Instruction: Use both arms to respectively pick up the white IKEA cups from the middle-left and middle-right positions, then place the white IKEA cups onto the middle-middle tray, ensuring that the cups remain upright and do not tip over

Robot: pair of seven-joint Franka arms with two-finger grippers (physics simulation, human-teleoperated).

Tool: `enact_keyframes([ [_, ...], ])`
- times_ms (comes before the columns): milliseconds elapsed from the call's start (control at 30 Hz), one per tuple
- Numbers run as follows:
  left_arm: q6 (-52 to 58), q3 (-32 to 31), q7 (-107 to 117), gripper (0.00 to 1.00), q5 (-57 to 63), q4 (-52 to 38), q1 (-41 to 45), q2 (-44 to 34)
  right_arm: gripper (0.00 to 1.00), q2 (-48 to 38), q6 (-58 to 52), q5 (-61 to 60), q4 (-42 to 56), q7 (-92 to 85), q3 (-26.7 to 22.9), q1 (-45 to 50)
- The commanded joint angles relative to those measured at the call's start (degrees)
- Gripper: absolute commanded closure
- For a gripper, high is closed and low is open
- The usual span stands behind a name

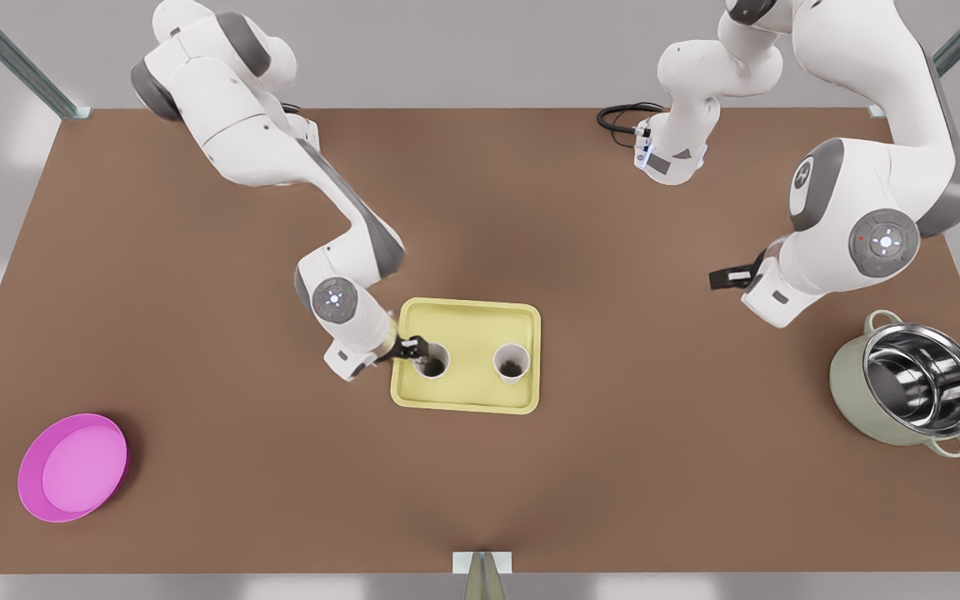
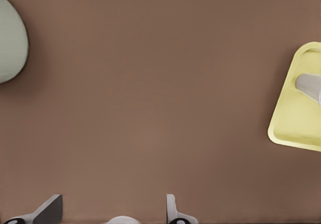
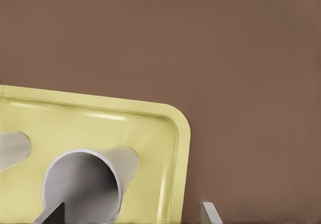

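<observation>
Cups of plain white, tapered and handleless with dark insides, both stand upright on the tray (image 1: pixel 472 307), mouths up and long axes vertical. The tray is a flat pale yellow rectangle with rounded corners and a low raised rim, its long side running across the front view. It lies in the middle of the matte brown tabletop (image 1: pixel 197 350). One cup (image 1: pixel 432 360) sits near the tray's edge on the front view's left, and the other cup (image 1: pixel 511 363) stands apart from it toward the front view's right.

The right hand (image 1: pixel 413 346) is at the rim of the first cup. In the right wrist view its fingers (image 3: pixel 52 214) are spread wide and not clamped on it, and one finger overlaps the cup's mouth.

The left hand (image 1: pixel 722 278) waits well off the tray on the front view's right, near a pale green pot (image 1: pixel 851 392) with a shiny steel lining. Its fingers (image 2: pixel 50 209) are parted over bare tabletop and hold nothing.

A round, glossy magenta plate (image 1: pixel 72 467) lies toward the near corner on the front view's left.
</observation>
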State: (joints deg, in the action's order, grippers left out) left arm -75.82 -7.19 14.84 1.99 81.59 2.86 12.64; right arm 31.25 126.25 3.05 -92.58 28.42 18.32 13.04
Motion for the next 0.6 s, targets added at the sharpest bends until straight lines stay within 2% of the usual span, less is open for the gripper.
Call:
enact_keyframes([
  [0, 1.6, 0.0, -11.4, 0.0, 0.0, 0.0, -0.2, 0.0, 0.0, -3.0, -12.2, -1.4, 0.5, -1.4, 0.0, -2.3],
  [100, 1.5, 0.0, -11.4, 0.0, 0.0, -0.1, -0.1, -0.1, 0.0, -2.9, -20.7, -0.5, 2.8, -7.2, -1.1, -9.4],
  [133, 1.5, 0.0, -11.4, 0.0, 0.1, -0.2, -0.1, -0.1, 0.0, -1.1, -20.9, 4.4, 3.6, -12.6, -1.9, -12.8],
  [167, 1.5, 0.0, -11.4, 0.0, 0.2, -0.2, -0.2, 0.0, 0.0, 0.7, -21.1, 10.9, 4.8, -17.0, -4.8, -13.8],
  [200, 1.5, 0.0, -11.4, 0.0, 0.2, -0.2, -0.2, 0.0, 0.0, 1.1, -23.6, 12.2, 7.7, -18.6, -6.3, -13.9],
  [233, 1.4, 0.0, -11.4, 0.0, 0.2, -0.2, -0.2, 0.0, 0.0, 0.6, -31.5, 12.2, 12.5, -18.7, -6.5, -14.1],
  [267, 1.5, 0.0, -11.4, 0.0, 0.2, -0.2, -0.1, -0.1, 0.0, -2.4, -38.3, 11.2, 18.0, -19.0, -6.5, -13.9],
  [300, 1.5, 0.0, -11.4, 0.0, 0.2, -0.2, 0.1, -0.1, 0.0, -7.3, -40.0, 7.9, 18.1, -24.3, -9.5, -11.5],
  [333, 1.6, 0.0, -11.4, 0.0, 0.2, -0.2, 0.1, -0.1, 0.0, -12.2, -40.2, 5.4, 16.3, -25.8, -14.8, -7.9],
  [400, 1.6, 0.0, -11.4, 0.0, 0.2, -0.2, 0.1, -0.1, 0.0, -18.9, -40.6, 4.7, 14.4, -25.9, -14.8, -8.6],
  [567, 2.1, -0.2, -10.6, 0.0, 0.2, -0.4, 0.5, -0.2, 0.0, -21.2, -40.6, 2.5, 12.5, -26.0, -14.3, -10.6],
])
